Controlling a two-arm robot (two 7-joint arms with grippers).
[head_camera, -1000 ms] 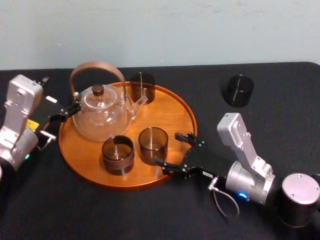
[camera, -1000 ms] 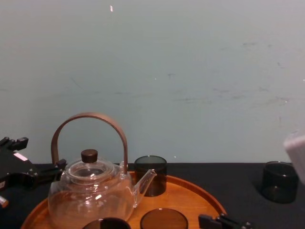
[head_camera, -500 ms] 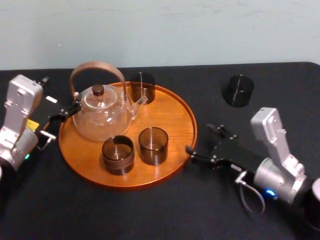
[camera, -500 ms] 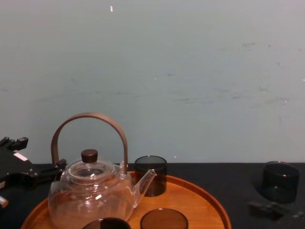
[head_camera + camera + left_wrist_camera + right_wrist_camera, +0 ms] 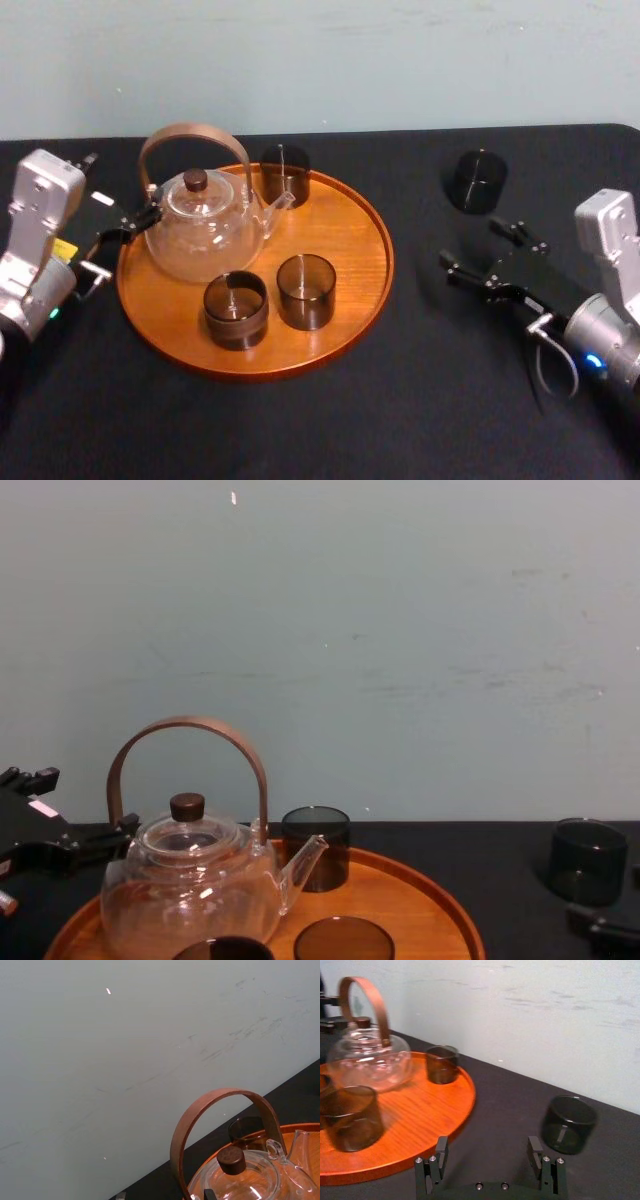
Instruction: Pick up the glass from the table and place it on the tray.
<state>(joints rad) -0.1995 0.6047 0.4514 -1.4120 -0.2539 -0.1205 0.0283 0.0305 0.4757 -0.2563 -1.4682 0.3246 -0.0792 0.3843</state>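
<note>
1. Your right gripper (image 5: 471,246) was over the table (image 5: 420,400), right of the tray (image 5: 350,230), its jaws spread wide and holding nothing.
2. The dark glass (image 5: 476,181) stood upright on the table just beyond it, well apart from the tray.
3. 3 other glasses (image 5: 305,290) and a teapot (image 5: 203,225) sat on the tray.
4. Your left gripper (image 5: 128,226) sat beside the tray's left rim.

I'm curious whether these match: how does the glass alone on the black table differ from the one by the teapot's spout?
The lone glass stands on the table, right of the tray; the spout-side glass on the tray's far edge. The lone glass looks blackish, the spout-side glass brownish. The open right tool is near the lone glass, far from the spout-side glass. Both are upright, short, round.
</note>
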